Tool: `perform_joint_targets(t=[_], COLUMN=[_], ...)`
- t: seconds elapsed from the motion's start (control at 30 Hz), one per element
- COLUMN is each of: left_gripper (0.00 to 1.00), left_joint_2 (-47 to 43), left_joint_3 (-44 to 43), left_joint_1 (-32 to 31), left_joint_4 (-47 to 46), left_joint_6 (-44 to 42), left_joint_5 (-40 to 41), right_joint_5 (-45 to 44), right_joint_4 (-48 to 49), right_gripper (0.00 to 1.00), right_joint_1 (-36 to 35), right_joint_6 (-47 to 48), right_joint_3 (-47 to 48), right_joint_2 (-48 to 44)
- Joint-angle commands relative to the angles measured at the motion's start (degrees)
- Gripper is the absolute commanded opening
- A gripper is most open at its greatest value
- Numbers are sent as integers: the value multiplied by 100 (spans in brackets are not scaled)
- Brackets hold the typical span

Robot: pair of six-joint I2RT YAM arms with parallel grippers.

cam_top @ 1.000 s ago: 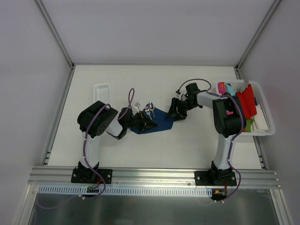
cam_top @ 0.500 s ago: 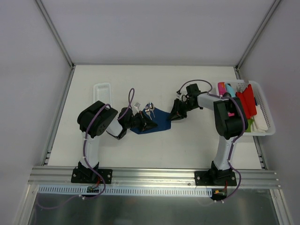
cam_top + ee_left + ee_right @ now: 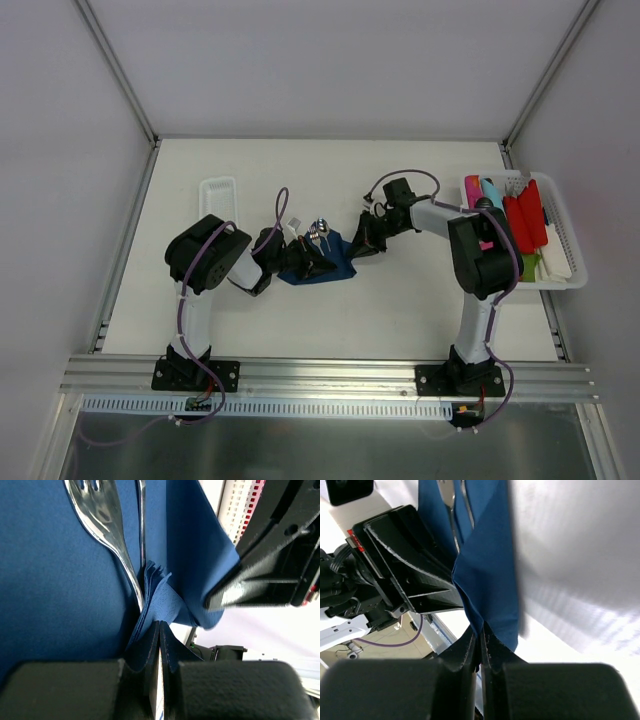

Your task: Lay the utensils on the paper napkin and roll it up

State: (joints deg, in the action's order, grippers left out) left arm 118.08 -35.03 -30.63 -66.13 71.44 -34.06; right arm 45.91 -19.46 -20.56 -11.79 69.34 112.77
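L gripper (image 3: 159, 630) & R gripper (image 3: 480, 636) both clamped tight on paper napkin (image 3: 50, 590) edges — prob. cradling utensils (image 3: 102, 517) for rolling.

Top camera hangs high behind the arms (image 3: 210, 265), looking down, bases at six o'clock, whole table (image 3: 400, 300) far below. Left wrist camera sits tight on the napkin (image 3: 50, 590), facing three o'clock, catching the right gripper (image 3: 220, 597). Right wrist camera, equally close, faces eight o'clock onto the left gripper (image 3: 452, 587). All three share the napkin.
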Motion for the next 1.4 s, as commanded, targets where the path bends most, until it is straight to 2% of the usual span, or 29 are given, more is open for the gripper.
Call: perform_joint_targets(t=[0.0, 0.33, 0.8, 1.23, 1.37], left_gripper=[0, 0, 0, 0, 0], left_joint_2=[22, -5, -347, -1181, -1366], left_joint_3=[13, 40, 83, 224, 338], left_joint_1=[57, 57, 57, 57, 57], left_joint_4=[496, 487, 399, 100, 293], left_joint_6=[-236, -245, -446, -711, -728], left_joint_5=[172, 172, 110, -21, 40], right_joint_5=[225, 243, -433, -1031, -1058], right_joint_4=[109, 215, -268, -752, -770], right_gripper=[6, 4, 1, 0, 0], right_joint_1=[-150, -440, -449, -449, -449], right_joint_6=[-315, -675, -306, 27, 37], right_joint_3=[220, 326, 457, 660, 668], right_joint_2=[-98, 403, 755, 869, 869])
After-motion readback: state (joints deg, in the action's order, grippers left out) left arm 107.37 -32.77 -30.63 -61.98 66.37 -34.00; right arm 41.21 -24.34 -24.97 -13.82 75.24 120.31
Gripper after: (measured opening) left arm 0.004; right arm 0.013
